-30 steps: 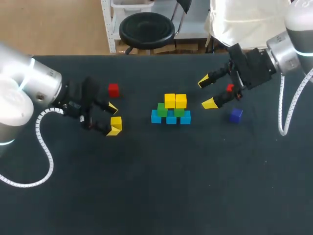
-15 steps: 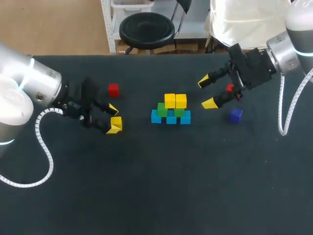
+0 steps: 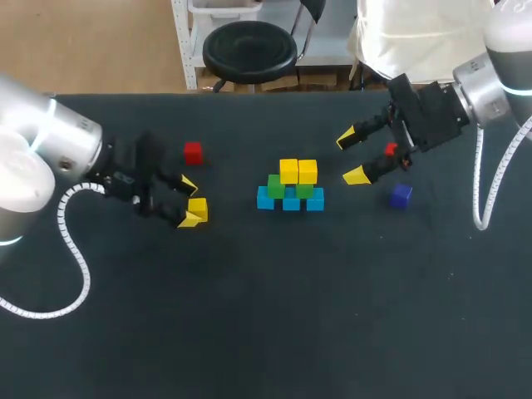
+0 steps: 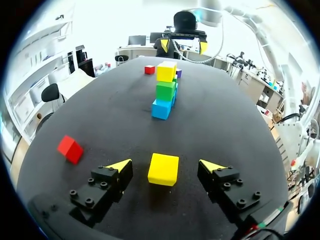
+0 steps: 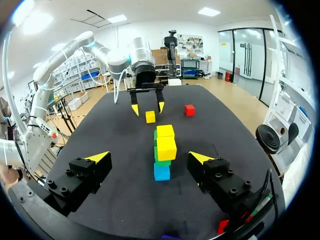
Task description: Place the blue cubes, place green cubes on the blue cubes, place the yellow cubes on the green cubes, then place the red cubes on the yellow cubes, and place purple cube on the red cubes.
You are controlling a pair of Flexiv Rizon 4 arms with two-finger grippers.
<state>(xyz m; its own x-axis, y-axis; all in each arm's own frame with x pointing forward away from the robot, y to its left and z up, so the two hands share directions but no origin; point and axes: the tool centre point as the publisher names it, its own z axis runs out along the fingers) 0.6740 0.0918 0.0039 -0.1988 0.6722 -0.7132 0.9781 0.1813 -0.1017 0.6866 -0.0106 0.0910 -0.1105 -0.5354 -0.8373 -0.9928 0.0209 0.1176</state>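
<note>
A stack stands mid-table: three blue cubes (image 3: 291, 202) in a row, two green cubes (image 3: 277, 185) on them, two yellow cubes (image 3: 298, 171) on top. A loose yellow cube (image 4: 163, 169) lies on the table between the fingers of my left gripper (image 3: 190, 202), which is open with a gap on each side. One red cube (image 3: 193, 152) lies just beyond that gripper. My right gripper (image 3: 352, 156) hangs open and empty to the right of the stack. A second red cube (image 3: 390, 150) sits beside its fingers and the purple cube (image 3: 401, 195) lies a little nearer.
Black table top (image 3: 274, 316) with a wide bare area in front of the stack. In the right wrist view the stack (image 5: 164, 150) stands ahead of the open fingers, with my left gripper (image 5: 147, 107) beyond it.
My left gripper's fingers have come a little closer together around the loose yellow cube. The cube, the stack and the right arm have not moved.
</note>
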